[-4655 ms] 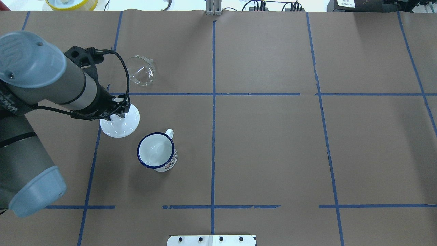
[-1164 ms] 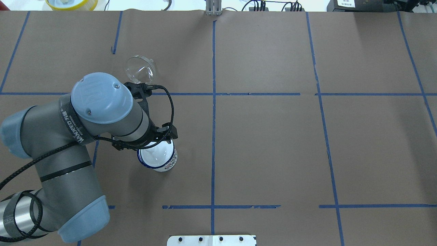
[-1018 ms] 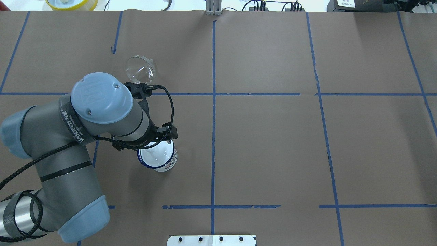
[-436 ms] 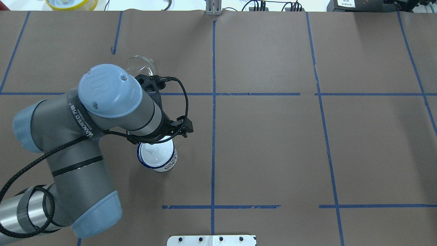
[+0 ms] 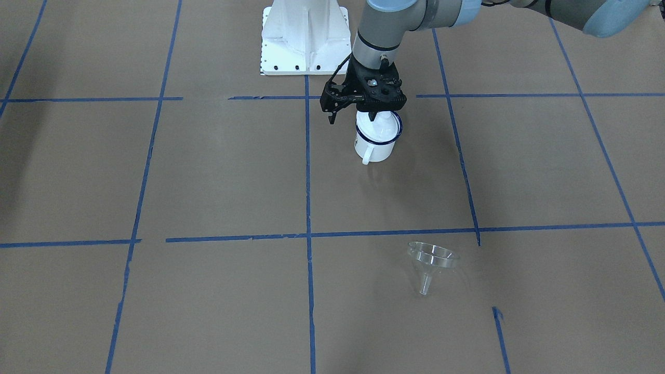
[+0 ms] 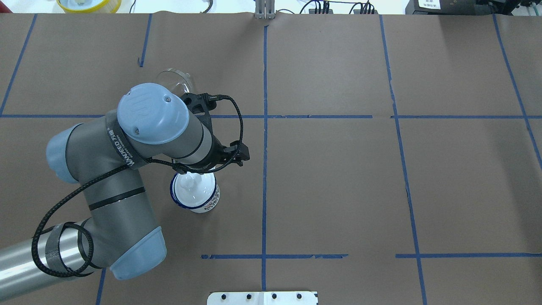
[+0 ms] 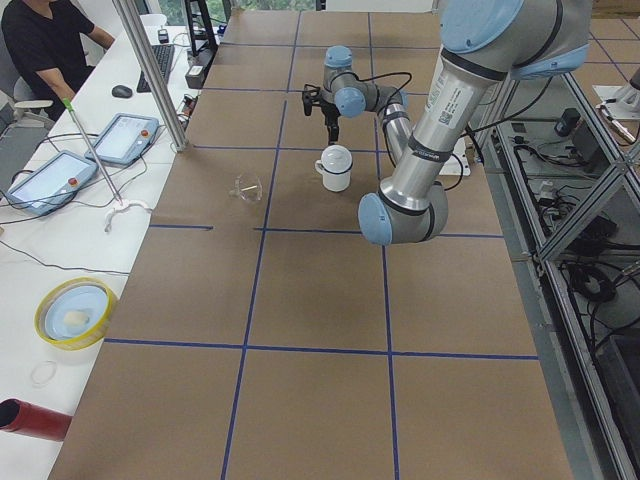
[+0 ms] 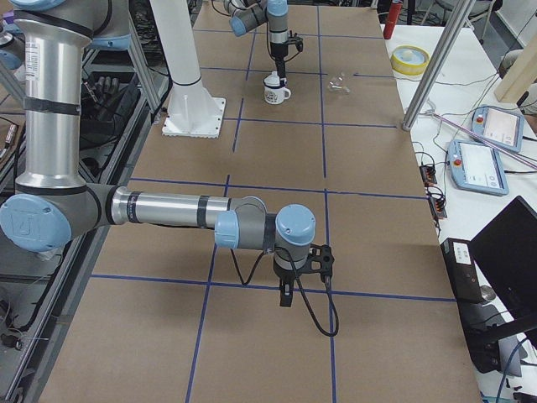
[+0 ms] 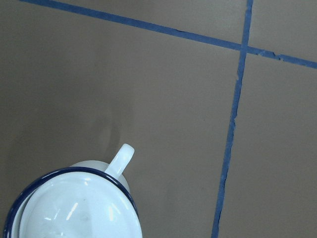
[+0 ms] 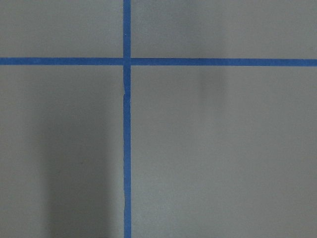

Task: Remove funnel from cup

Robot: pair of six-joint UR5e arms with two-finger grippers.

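Counter: brown paper counter (image 6: 338, 178) gridded with blue tape lines (image 6: 265, 169), and all the action is on the robot's left half.
Left arm: big grey left arm with pale blue caps (image 6: 118, 186), bent in over the cup. This is the one in play.
Right arm: matching grey right arm (image 8: 168, 208), low at the other end of the counter, well apart from everything.
Left claw: black two-finger left claw (image 5: 372, 110) hangs just above the cup's mouth. The fingers look parted, with nothing between them.
Right claw: right claw (image 8: 285, 295) points down at bare paper. The fingers are wide apart.
Cup: small white enamel cup with a dark blue rim (image 6: 202, 204), upright, loop handle turned away from the robot.
Lid: flat white round lid with a knob (image 6: 189, 186) sits in the cup's mouth, knob free of the fingers.
Funnel: small clear plastic funnel (image 5: 432, 256), and it's not in the cup! It lies on the counter, well apart from the cup, past the next tape line.
Bearing: from the left claw it lies outward, away from the robot's base, a shade to the robot's left.
Axis: tipped on its side, wide mouth toward the robot, spout pointing away.
Nearer arm: the left, by a long way.
Call: by my read the funnel is already out. Any further reach for it would be a straight push outward across that line.
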